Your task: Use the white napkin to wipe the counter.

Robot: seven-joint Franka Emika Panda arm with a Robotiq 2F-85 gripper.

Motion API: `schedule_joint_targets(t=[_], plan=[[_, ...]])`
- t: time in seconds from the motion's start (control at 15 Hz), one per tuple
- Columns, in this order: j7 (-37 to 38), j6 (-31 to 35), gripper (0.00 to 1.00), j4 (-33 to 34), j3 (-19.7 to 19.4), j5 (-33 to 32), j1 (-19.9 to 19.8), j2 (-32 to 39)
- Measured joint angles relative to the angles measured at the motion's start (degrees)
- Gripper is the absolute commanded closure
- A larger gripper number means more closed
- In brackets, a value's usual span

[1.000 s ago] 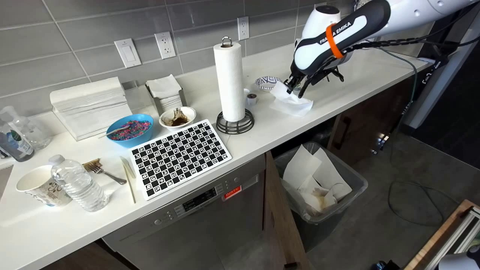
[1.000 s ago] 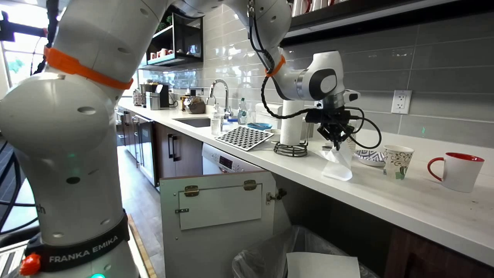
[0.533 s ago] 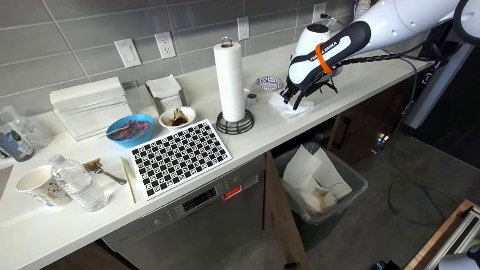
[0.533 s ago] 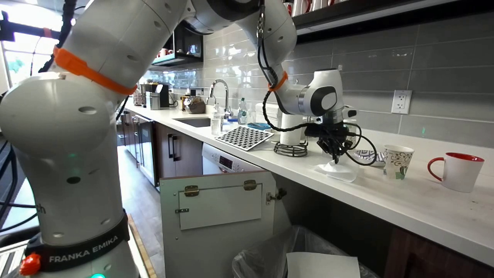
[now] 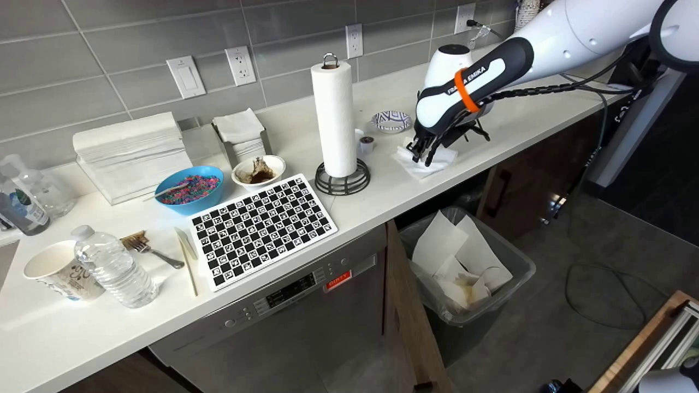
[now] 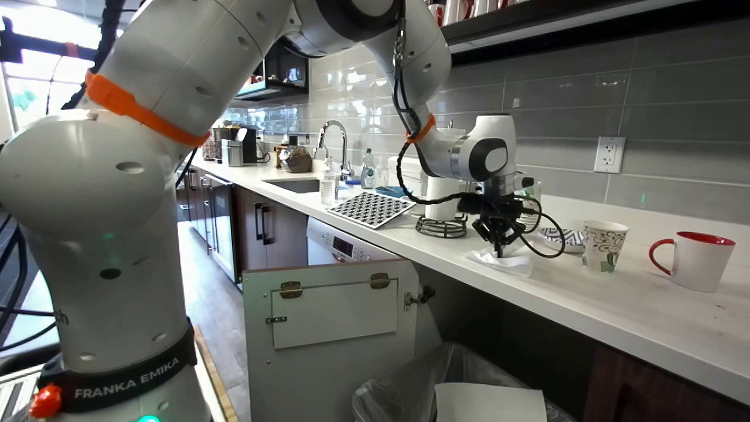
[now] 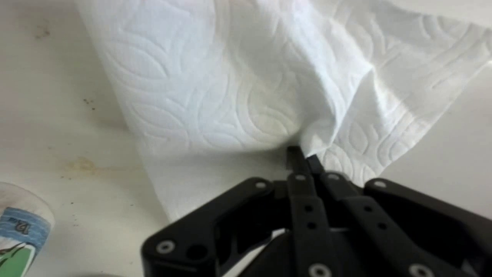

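The long white surface runs beneath the white napkin, which lies creased on it. The robot arm reaches down over the napkin. A lined bin stands lower than the napkin, toward the front. In an exterior view, the black-and-white mat lies well left of the napkin, and the paper towel roll stands upright nearer, on that side. The claw is above the napkin, jaws together, pinching a gathered fold of it. In an exterior view, a red-handled mug stands well right of the napkin, a printed cup nearer, a shallow patterned dish nearer still. In the wrist view, a yellowish stain and dark specks lie just left of the napkin.
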Motion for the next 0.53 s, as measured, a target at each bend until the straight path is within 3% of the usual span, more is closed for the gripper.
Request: schedule_joint_targets(t=[0.2,0.53], plan=[[-5.3,-7.6,1.0,0.4,2.3,0.2,-1.4,-1.0],[-9.5,-24.6,1.0,0.2,1.7,-2.2,-1.5,-3.5]])
